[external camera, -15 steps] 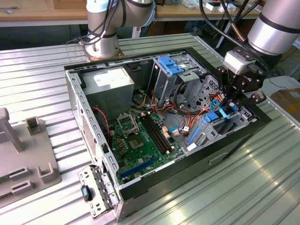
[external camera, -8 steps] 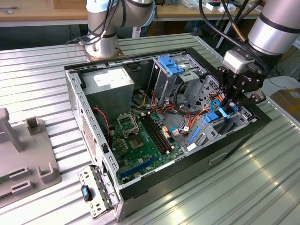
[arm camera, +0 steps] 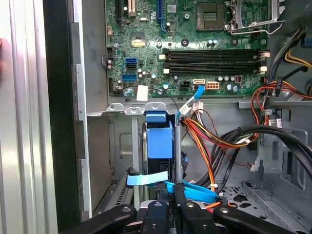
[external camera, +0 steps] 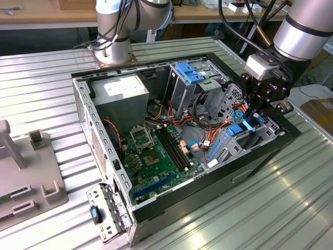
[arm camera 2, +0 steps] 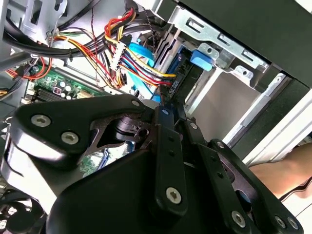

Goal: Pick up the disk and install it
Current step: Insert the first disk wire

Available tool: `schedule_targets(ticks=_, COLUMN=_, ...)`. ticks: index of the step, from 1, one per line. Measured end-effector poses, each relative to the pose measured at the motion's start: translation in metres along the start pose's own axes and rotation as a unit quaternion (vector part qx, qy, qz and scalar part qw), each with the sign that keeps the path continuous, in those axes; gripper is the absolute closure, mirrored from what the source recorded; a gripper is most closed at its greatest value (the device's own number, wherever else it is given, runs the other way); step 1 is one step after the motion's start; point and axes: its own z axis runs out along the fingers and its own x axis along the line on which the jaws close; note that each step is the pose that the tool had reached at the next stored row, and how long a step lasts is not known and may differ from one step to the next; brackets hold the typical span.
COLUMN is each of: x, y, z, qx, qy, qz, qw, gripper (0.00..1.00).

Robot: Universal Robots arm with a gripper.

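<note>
Ribbed metal bench (external camera: 291,208) carries an open computer case (external camera: 250,166) at mid-bench; wooden worktops (external camera: 52,13) stand behind. Pincer (arm camera: 171,196), closed, grips the disk (arm camera: 159,141), which stands edge-on in the case's corner drive bay.

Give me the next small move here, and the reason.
Probably ease the disk slightly deeper into the drive bay: the gripper appears closed on its edge, and its blue frame stands upright in the slot with cables close alongside.

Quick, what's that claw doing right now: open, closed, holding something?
Claw: closed, pinching the blue-framed disk by its edge.
</note>
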Motion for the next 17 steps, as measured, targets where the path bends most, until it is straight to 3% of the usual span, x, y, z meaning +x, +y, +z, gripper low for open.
schedule_targets(ticks=3, x=0.0, y=0.0001, z=0.0003, qx=-0.0006, qy=0.0014, qz=0.024, qw=0.9997, gripper=0.84)
schedule_targets(ticks=12, x=-0.0002, y=-0.0002, z=0.0004, qx=-0.0009, qy=0.0015, qz=0.028, qw=0.9996, gripper=0.84)
schedule_targets(ticks=13, x=-0.0003, y=0.0031, z=0.0003, qx=-0.0009, qy=0.0015, qz=0.028, qw=0.9996, gripper=0.84)
schedule_targets(ticks=17, x=-0.0002, y=0.0031, z=0.0005, qx=-0.0009, qy=0.0016, qz=0.028, qw=0.9996, gripper=0.84)
